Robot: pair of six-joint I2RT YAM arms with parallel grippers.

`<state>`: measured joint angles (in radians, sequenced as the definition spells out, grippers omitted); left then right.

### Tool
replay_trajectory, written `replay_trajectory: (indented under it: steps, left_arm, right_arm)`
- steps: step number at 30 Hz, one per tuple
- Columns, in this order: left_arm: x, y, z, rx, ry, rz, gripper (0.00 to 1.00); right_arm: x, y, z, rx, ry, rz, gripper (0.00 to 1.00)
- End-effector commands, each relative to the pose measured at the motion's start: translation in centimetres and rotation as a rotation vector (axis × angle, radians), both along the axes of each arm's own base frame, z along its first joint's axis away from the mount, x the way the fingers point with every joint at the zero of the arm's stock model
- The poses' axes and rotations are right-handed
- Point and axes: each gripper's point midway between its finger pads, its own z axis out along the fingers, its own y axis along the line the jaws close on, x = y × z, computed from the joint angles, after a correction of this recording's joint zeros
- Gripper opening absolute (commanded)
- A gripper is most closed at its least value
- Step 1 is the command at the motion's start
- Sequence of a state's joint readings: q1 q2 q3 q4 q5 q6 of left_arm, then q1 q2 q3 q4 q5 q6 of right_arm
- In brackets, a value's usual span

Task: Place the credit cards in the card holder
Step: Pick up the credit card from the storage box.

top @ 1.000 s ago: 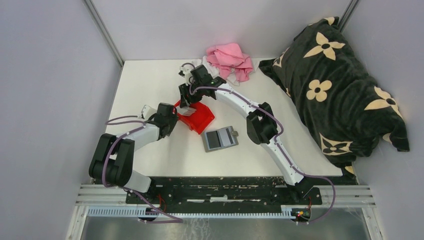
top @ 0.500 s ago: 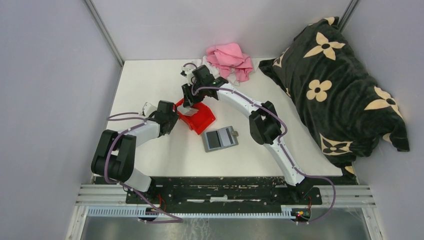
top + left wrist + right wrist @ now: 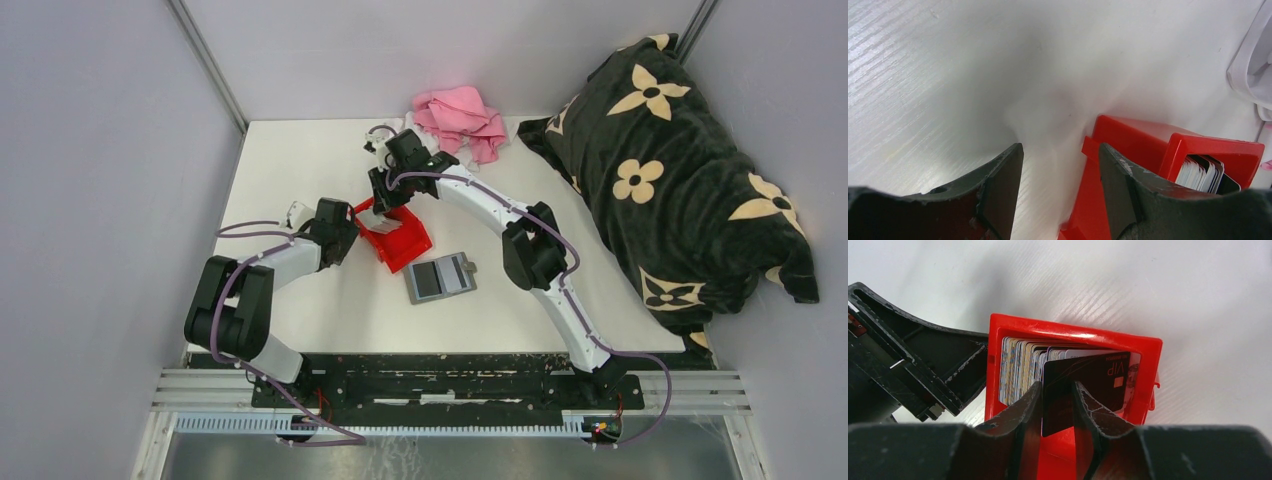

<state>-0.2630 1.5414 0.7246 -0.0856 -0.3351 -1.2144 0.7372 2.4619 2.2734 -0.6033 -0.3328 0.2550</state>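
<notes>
While the card holder [image 3: 440, 277] lies unfolded on the bench [image 3: 300, 160] nearest the bases, lighter inside up and no card seen in it, the step in hand is judged to be drawing one card from the red bin [image 3: 402, 240] just beyond it. The left tool [image 3: 1060, 148] is spread, one finger over the bench and the other against the bin's outer wall, apparently bracing it. The credit cards [image 3: 1020, 367] stand on edge, packed in the bin, and a dark card [image 3: 1098, 380] leans out of the row. The right tool [image 3: 1055, 386] reaches in from above with its jaws narrowly apart astride that card; a firm pinch is not evident. Recommended: close squarely on the dark card alone, lift straight up along the bin's walls so that neighbouring cards are not dragged out, and hold the left brace until the card is clear. A thin, slick card may slip or twist. The left arm [image 3: 270, 268] is folded low, its forearm reaching to the bin's left side. The right arm [image 3: 480, 200] stretches long across the bench, its wrist bent down over the bin. A pink cloth [image 3: 460, 118] lies beyond, apart from both arms.
</notes>
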Motion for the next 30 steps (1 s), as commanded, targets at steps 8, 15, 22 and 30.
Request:
replay_trajectory:
  steps: [8, 15, 22, 30]
  left_arm:
    - [2.6, -1.5, 3.4, -0.061, -0.133, -0.039, 0.65]
    - [2.1, -1.2, 3.8, -0.051, -0.146, -0.036, 0.65]
    - [1.2, -0.2, 4.5, -0.014, -0.154, -0.023, 0.65]
    - [0.3, 0.7, 7.0, 0.041, -0.202, -0.041, 0.65]
  right_arm:
    - [-2.3, -0.2, 4.2, -0.009, -0.038, 0.012, 0.27]
    - [-1.6, -1.6, 5.6, -0.053, -0.101, -0.028, 0.19]
    - [-0.8, -2.8, 7.1, -0.088, -0.164, -0.069, 0.13]
    - [-0.6, -4.4, 9.9, -0.101, -0.233, -0.117, 0.01]
